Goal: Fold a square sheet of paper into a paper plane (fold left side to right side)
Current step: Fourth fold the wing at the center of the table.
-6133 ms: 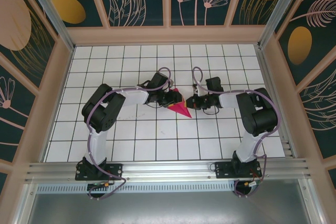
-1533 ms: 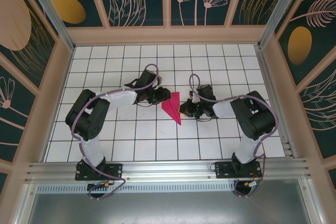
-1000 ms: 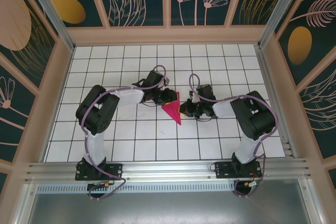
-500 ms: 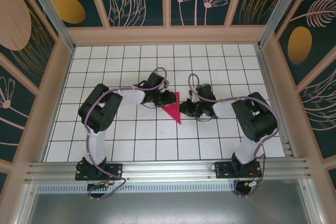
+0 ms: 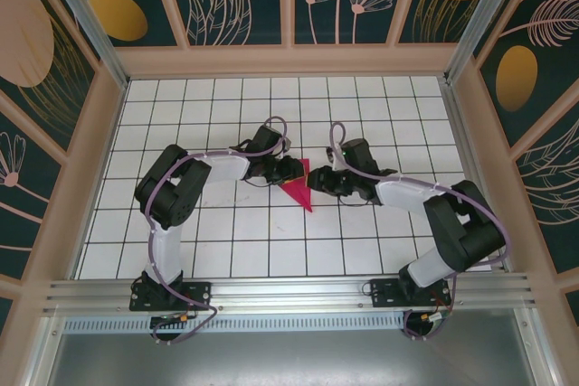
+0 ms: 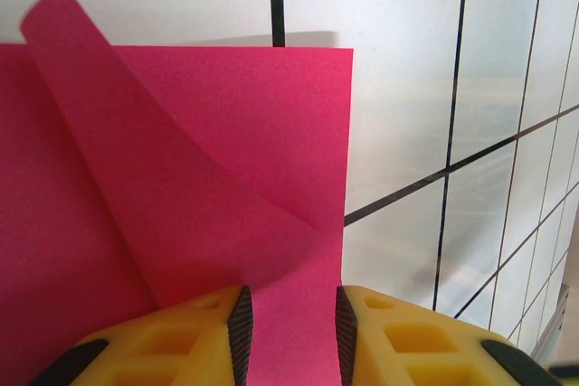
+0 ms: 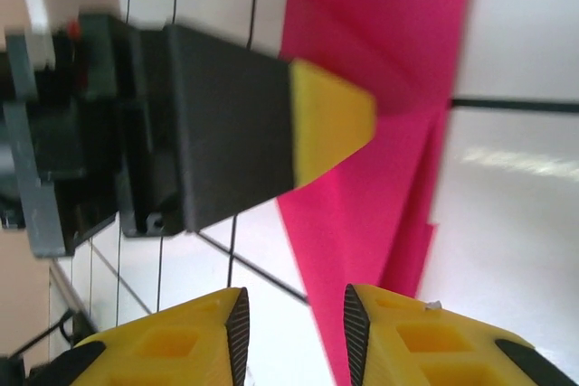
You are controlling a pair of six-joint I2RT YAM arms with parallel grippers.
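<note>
The paper plane [image 5: 301, 187] was seen lying near the middle of the white tiled table [image 5: 226, 241], between the 2 arms, as a magenta-pink wedge whose point was turned toward the near edge.

The left gripper [image 5: 293, 169] was placed at the left upper side of the paper. In the left wrist view, the left gripper [image 6: 291, 336] was found partly open, with a clear gap between its 2 yellow fingers [image 6: 226, 336]. The pink paper [image 6: 226, 178] was seen in this gap, and 1 flap of it was lifted and slanted across the flat layer. Whether the pads touched the paper could not be told.

The right gripper [image 5: 314, 181] was placed just beside the right edge of the paper. In the right wrist view, the right gripper [image 7: 294, 341] was also found partly open, and nothing was held in it. The white table was seen in its gap, and the narrow end of the paper [image 7: 389, 133] reached down beside its right finger [image 7: 398, 341]. In the same view, 1 yellow fingertip [image 7: 330, 119] of the left gripper was seen resting on the paper.
</note>
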